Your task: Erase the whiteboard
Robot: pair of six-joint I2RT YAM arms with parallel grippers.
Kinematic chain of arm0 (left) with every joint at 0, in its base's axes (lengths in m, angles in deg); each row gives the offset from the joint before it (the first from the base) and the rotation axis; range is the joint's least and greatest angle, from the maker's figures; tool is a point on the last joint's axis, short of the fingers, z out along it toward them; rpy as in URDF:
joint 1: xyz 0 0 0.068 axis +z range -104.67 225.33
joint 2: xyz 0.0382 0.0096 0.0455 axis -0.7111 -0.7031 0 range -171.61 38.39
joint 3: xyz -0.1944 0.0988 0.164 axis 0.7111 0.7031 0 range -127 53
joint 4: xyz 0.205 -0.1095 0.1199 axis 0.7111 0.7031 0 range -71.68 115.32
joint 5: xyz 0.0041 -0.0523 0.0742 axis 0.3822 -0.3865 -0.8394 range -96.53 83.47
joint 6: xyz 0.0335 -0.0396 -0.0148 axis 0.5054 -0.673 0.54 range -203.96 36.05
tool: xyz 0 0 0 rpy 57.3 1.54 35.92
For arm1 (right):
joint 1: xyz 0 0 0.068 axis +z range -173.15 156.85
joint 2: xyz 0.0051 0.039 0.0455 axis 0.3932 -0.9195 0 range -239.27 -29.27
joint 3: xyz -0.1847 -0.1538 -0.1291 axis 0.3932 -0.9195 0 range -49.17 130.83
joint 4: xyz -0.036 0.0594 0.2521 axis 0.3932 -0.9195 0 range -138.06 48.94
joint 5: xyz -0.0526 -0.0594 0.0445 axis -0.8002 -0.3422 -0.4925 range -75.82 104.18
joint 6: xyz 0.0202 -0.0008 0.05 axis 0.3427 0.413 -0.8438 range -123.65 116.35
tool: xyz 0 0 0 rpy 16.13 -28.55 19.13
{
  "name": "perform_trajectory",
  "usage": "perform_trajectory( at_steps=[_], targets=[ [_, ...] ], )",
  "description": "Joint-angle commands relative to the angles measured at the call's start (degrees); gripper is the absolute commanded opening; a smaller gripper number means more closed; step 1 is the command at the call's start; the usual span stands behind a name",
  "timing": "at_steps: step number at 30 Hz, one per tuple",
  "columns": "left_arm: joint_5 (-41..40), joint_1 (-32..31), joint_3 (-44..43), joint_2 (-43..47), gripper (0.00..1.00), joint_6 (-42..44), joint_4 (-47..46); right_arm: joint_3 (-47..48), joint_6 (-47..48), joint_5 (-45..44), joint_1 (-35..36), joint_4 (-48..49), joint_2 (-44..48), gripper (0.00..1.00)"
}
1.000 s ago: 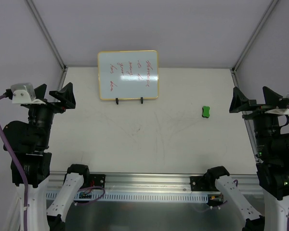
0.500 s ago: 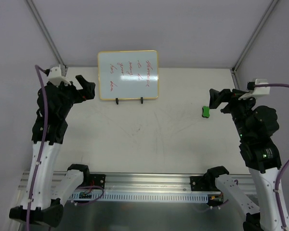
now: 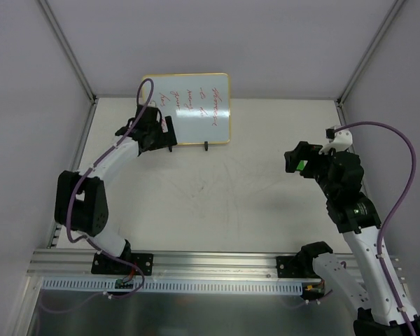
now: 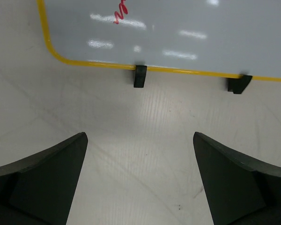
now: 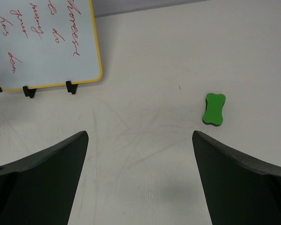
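The whiteboard [image 3: 192, 105] stands on two black feet at the back of the table, with red handwriting on its glossy yellow-framed surface. My left gripper [image 3: 165, 135] is open and empty just in front of its lower left corner. In the left wrist view the board's lower edge [image 4: 178, 42] and feet are just ahead of the left gripper [image 4: 139, 140]. My right gripper [image 3: 294, 162] is open and empty, hovering over the green eraser [image 3: 302, 165], which it mostly hides. In the right wrist view the eraser [image 5: 214, 109] lies ahead, to the right of the right gripper [image 5: 139, 136]; the whiteboard [image 5: 47, 47] is at far left.
The white table [image 3: 217, 196] bears faint scuff marks. Grey walls close in the back and both sides. An aluminium rail [image 3: 210, 269] with the arm bases runs along the near edge.
Both arms have swung in from the sides. The left gripper has reached the whiteboard's lower left corner. The right gripper has moved over the green eraser. Board and eraser have not moved.
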Motion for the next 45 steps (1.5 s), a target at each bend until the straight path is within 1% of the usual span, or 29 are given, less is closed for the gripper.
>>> perform_trajectory(
  at_steps=[1, 3, 4, 6, 9, 11, 14, 15, 19, 22, 24, 26, 35, 36, 39, 40, 42, 43, 45],
  targets=[
    [-3.3, 0.1, -4.3, -5.4, 0.96, -2.7, -2.0, -0.5, -2.8, 1.9, 0.2, 1.4, 1.3, 0.99],
    [-3.8, 0.0, -6.1, -8.0, 0.93, -3.1, -2.5, -0.9, -2.8, 2.3, 0.3, 1.3, 1.6, 0.99],
    [-3.9, 0.1, -7.3, -10.3, 0.89, -3.1, -2.7, -1.0, -2.8, 2.4, 0.2, 1.3, 1.7, 0.99],
    [-3.9, -0.1, -8.5, -12.3, 0.81, -3.4, -2.9, -1.2, -2.7, 2.1, 0.2, 1.0, 1.8, 0.99],
    [-4.9, -0.4, -9.2, -14.5, 0.72, -4.2, -3.2, -1.1, -2.4, 1.4, 0.3, 0.2, 2.0, 0.99],
    [-5.4, -0.8, -9.6, -15.8, 0.69, -4.1, -3.4, -1.3, -2.4, 0.9, 0.2, -0.1, 2.2, 0.99],
    [-6.1, -1.3, -10.3, -17.7, 0.67, -4.0, -3.5, -1.7, -2.3, 0.4, 0.2, -0.3, 2.5, 0.99],
    [-6.6, -1.3, -10.5, -18.2, 0.64, -4.0, -3.6, -1.8, -2.3, 0.1, 0.2, -0.3, 2.7, 0.99],
    [-7.8, -1.4, -11.1, -20.0, 0.59, -4.0, -3.7, -2.0, -2.4, -0.3, 0.2, -0.5, 2.9, 0.99],
    [-9.0, -1.4, -11.4, -21.4, 0.54, -3.7, -3.7, -2.1, -2.4, -0.2, 0.2, -0.7, 2.9, 0.99],
    [-9.0, -1.4, -11.8, -21.9, 0.53, -3.4, -3.7, -2.1, -2.4, -0.2, 0.3, -0.9, 3.0, 0.99],
    [-9.0, -1.4, -12.2, -22.6, 0.49, -3.4, -3.7, -2.2, -2.4, -0.2, 0.2, -0.9, 3.0, 0.99],
    [-8.6, -1.6, -13.4, -24.8, 0.39, -2.6, -3.7, -2.1, -2.5, 0.0, 0.2, -1.3, 3.0, 0.99],
    [-8.6, -1.6, -13.5, -24.9, 0.36, -2.5, -3.7, -2.1, -2.5, 0.0, 0.3, -1.4, 2.9, 0.99],
    [-8.6, -1.8, -14.0, -25.5, 0.32, -2.5, -3.7, -2.2, -2.5, 0.1, 0.2, -1.7, 3.2, 0.99],
    [-8.7, -1.9, -14.0, -25.6, 0.27, -2.5, -3.7, -2.2, -2.4, 0.1, 0.3, -1.7, 3.3, 0.99],
    [-8.7, -2.0, -14.3, -25.8, 0.22, -2.5, -3.7, -2.3, -2.6, 0.1, 0.2, -2.0, 3.5, 0.99],
    [-8.7, -2.0, -14.3, -25.9, 0.15, -2.5, -3.7, -2.4, -2.7, 0.1, 0.2, -2.0, 3.7, 0.99],
    [-8.8, -2.3, -13.9, -25.5, 0.09, -2.6, -3.6, -2.5, -2.6, 0.1, 0.2, -2.4, 4.0, 0.99]
  ],
)
